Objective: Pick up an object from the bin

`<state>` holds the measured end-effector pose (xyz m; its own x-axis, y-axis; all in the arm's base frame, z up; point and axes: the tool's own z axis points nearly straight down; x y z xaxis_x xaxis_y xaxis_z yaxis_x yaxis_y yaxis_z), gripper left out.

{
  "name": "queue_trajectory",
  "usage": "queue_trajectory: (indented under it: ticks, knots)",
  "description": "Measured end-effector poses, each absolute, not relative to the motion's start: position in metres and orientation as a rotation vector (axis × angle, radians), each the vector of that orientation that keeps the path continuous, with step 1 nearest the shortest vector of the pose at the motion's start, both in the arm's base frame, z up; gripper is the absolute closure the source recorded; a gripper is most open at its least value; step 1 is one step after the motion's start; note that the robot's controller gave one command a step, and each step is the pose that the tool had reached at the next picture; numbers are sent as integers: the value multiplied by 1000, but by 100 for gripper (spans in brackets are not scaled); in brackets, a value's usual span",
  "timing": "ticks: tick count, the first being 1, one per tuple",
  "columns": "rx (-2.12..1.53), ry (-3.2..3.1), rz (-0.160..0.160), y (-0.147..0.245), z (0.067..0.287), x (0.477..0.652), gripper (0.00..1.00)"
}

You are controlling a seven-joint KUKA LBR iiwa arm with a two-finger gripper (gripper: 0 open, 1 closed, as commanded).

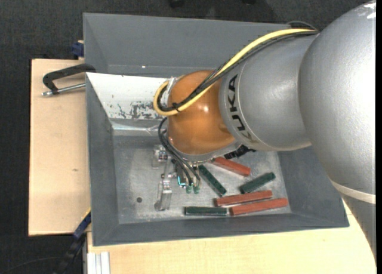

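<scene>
My gripper (177, 189) hangs below the orange wrist cover, low over the middle of the bin floor. Its fingers stand apart, open, with nothing between them. One fingertip (162, 200) reaches down to the bare floor on the left. The other (191, 184) is next to the upper end of a dark green bar (212, 181) that lies slanted just to the right. A second dark green bar (205, 211) lies flat along the front wall, below the gripper. A red bar (243, 199) lies to the right of it.
More bars lie at the right of the bin: a red one (231, 166) half under the arm, a long red one (258, 207) at the front and a dark green one (258, 181). A small dark speck (139, 200) sits on the bare floor at the left.
</scene>
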<state>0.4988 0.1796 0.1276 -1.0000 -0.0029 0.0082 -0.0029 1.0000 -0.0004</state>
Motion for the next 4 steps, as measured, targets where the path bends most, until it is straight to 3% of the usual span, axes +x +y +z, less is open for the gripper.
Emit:
queue_trajectory:
  ticks: [1,2,3,4]
  knots:
    - [407,-3113,3,91,70,535,0]
    - [523,-3106,7,-8,102,541,0]
    - [336,-3134,1,-39,119,584,0]
    - [28,-3139,-4,-18,69,567,0]
